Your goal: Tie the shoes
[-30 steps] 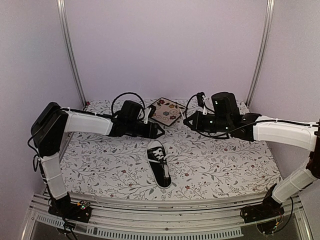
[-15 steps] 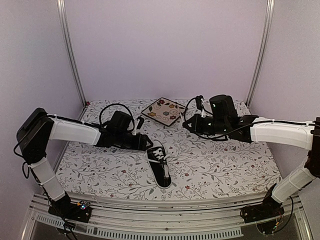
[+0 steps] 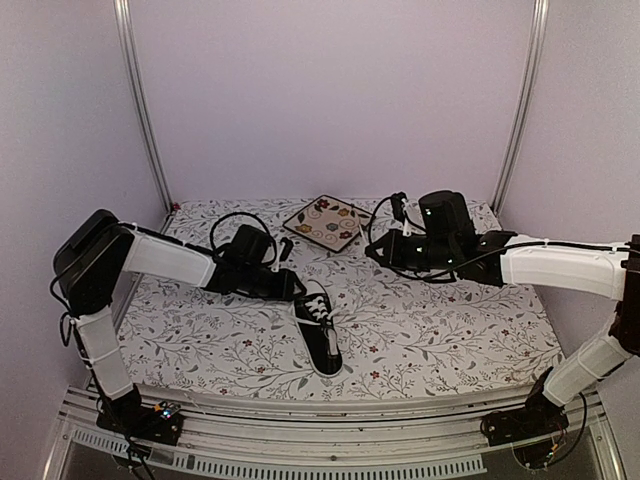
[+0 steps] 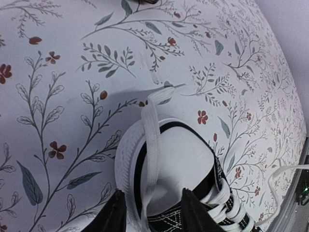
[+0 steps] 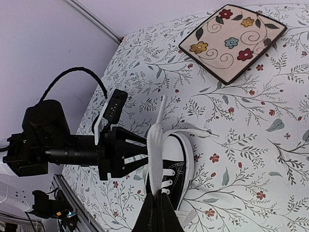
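Observation:
The small black sneaker [image 3: 320, 335] with white toe cap lies mid-table, toe towards the back. My left gripper [image 3: 296, 288] is low at the toe. In the left wrist view the sneaker [image 4: 188, 164] has its toe cap between my open left gripper [image 4: 154, 217]. One white lace [image 4: 153, 140] lies over the toe cap onto the cloth. My right gripper [image 3: 372, 250] hovers back right of the shoe. In the right wrist view the right gripper [image 5: 157, 205] is shut on the other white lace [image 5: 155, 154], which sticks out beyond its tips above the sneaker [image 5: 179, 162].
A square floral-patterned plate [image 3: 322, 222] lies at the back centre, behind the shoe; it also shows in the right wrist view [image 5: 231, 41]. A floral cloth [image 3: 450, 320] covers the table. Metal posts stand at both back corners. The left arm [image 5: 72, 150] lies left of the shoe.
My left gripper dropped from near the plate down to the shoe's toe. My right gripper lowered slightly and kept the lace.

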Motion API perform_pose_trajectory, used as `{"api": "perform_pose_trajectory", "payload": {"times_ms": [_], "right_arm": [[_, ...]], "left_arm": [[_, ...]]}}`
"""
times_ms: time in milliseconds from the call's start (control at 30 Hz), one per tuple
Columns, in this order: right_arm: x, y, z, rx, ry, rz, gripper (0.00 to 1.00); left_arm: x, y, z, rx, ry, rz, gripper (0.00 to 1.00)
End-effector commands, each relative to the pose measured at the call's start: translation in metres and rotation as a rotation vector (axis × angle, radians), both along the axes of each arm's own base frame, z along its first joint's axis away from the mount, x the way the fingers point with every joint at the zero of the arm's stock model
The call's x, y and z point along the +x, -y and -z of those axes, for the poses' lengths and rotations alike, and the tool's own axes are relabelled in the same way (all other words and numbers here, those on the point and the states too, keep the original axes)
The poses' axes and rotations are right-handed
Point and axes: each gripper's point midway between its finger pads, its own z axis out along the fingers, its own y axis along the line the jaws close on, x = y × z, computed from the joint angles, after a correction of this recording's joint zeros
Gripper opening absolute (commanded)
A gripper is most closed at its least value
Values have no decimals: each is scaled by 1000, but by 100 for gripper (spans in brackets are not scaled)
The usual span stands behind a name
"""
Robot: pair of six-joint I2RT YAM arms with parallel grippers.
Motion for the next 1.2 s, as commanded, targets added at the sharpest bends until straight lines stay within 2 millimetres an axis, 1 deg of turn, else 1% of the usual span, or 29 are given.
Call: {"api": "perform_pose_trajectory", "payload": {"times_ms": [0,133,367,433,600,700,800,833,933,1033,1067,1100,1133,1167], "right_arm": [[-4,-1,-4,20,5,-7,2],[-5,-1,-5,22,7,-10,2],[-6,0,-8,23,13,-15,2],[-6,0,-8,21,13,-14,2],[-6,0,-10,23,17,-11,2],[-3,-1,-13,17,25,-11,2],[2,-4,-20,8,43,-12,2],[4,-7,-25,15,55,-16,2],[11,-16,-39,30,85,-31,2],[19,-26,-52,43,113,-49,2],[20,-29,-54,47,117,-56,2],[21,-32,-50,42,113,-64,2],[25,-37,-62,60,132,-71,2],[25,-41,-67,74,142,-88,2]], "left_arm": [[12,5,-5,-8,25,-1,33],[13,2,-2,9,27,-9,26],[13,2,7,21,9,-5,24],[13,3,8,21,7,-5,19],[14,2,2,9,19,-14,0],[16,3,-14,-12,59,-16,0],[13,9,-40,-71,116,16,0],[10,14,-50,-100,139,41,0],[0,26,-79,-186,198,113,0],[-15,40,-101,-257,236,201,0],[-21,45,-106,-279,244,236,0],[-27,50,-108,-299,241,272,0],[-32,55,-111,-314,240,301,0],[-36,59,-110,-324,240,325,0]]}}
